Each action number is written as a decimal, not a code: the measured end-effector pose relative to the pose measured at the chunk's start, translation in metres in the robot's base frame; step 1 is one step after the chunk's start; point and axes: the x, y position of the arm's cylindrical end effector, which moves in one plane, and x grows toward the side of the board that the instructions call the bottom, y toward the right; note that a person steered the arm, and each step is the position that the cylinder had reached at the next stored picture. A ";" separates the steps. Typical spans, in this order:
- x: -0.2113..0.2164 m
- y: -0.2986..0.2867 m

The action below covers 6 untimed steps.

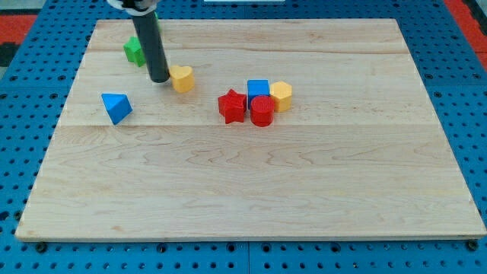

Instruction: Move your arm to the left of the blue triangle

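The blue triangle (116,107) lies on the wooden board (251,190) at the view's left. My tip (159,78) stands above and to the right of it, a short gap away. The tip sits just left of a yellow heart block (182,78), close to touching it. A green block (135,51) lies behind the rod, partly hidden by it.
A cluster sits right of the board's middle: a red star (232,106), a red cylinder (262,111), a blue cube (258,90) and a yellow hexagon block (281,96). A blue pegboard (30,91) surrounds the board.
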 end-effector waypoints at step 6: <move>-0.006 -0.077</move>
